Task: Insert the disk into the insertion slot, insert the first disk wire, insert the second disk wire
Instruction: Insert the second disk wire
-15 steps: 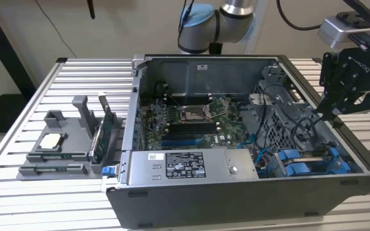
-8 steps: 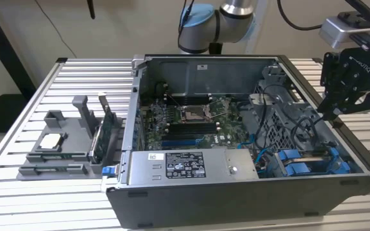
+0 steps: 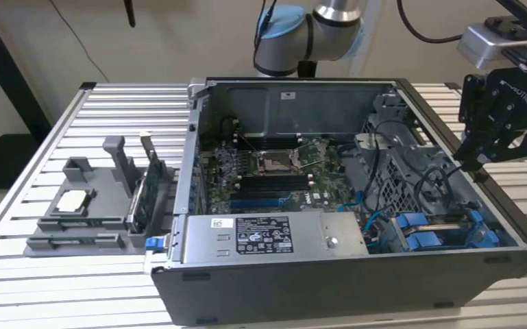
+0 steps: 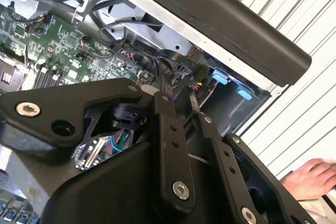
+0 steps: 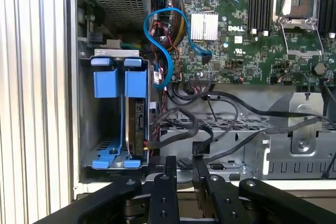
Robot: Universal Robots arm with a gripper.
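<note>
Disk check: your gripper hovers over the computer case wall, fingers a narrow gap apart; black cables lie nearest; beyond them the disk stands on edge in the insertion slot, beside a blue carrier

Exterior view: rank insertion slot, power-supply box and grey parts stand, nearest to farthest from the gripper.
From the gripper:
1. insertion slot, just below it.
2. power-supply box, along the case's near wall.
3. grey parts stand, outside the case, at the exterior view's left.
</note>
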